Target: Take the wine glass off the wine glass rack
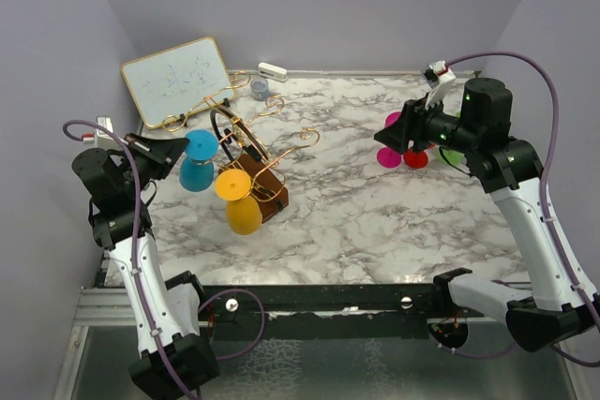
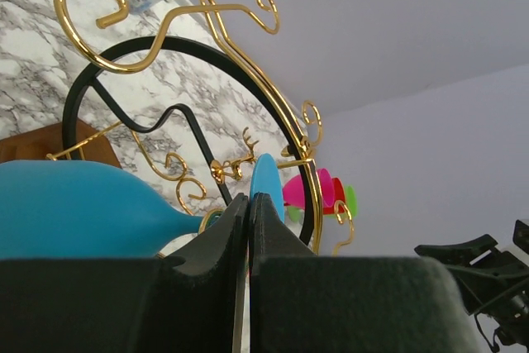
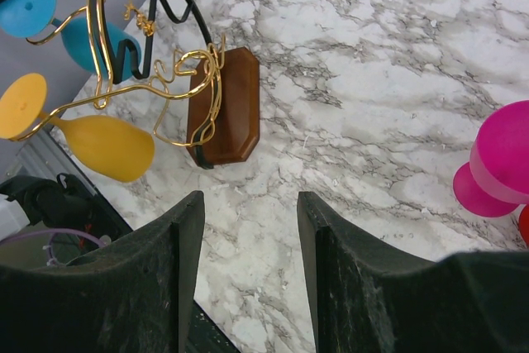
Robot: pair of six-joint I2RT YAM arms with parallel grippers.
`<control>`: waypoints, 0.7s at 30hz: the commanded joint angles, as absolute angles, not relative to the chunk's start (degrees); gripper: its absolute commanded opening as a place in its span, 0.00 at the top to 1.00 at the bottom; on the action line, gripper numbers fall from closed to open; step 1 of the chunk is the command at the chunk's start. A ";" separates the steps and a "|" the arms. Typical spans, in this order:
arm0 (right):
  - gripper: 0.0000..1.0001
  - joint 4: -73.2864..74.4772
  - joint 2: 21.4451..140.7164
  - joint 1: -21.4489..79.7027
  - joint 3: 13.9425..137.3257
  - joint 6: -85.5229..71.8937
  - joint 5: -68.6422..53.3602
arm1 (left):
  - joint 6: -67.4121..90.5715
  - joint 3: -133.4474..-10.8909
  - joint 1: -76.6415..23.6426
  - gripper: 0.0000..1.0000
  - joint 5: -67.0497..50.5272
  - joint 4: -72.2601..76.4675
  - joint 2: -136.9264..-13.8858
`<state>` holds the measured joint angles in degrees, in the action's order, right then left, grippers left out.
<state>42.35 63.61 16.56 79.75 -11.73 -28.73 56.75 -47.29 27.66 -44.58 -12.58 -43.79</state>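
Note:
The wine glass rack (image 1: 265, 186), gold wire on a dark brown base, stands left of centre. A blue wine glass (image 1: 197, 163) and a yellow wine glass (image 1: 241, 205) hang on its left side. My left gripper (image 1: 176, 151) is shut on the blue glass. In the left wrist view its tips (image 2: 248, 201) pinch the edge of the blue glass's foot; rack wire (image 2: 240, 55) rises behind. My right gripper (image 1: 394, 133) is open and empty at the far right. The right wrist view shows it (image 3: 248, 204) above bare marble, with the rack base (image 3: 225, 105) ahead.
Pink (image 1: 392, 153), red (image 1: 417, 158) and green (image 1: 452, 156) glasses stand on the table below my right gripper. A whiteboard (image 1: 176, 80), a small clear container and a white object (image 1: 272, 70) lie at the back. Walls close in on both sides.

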 commanded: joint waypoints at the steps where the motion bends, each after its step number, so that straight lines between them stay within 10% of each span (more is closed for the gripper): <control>1: 0.51 40.26 62.92 16.88 79.55 -11.72 -27.56 | 59.64 -48.99 27.33 1.00 -47.06 -7.12 -44.33; 21: 0.51 40.25 63.03 16.83 79.32 -11.75 -27.07 | 46.27 -52.84 23.90 1.00 -39.96 -23.40 -42.51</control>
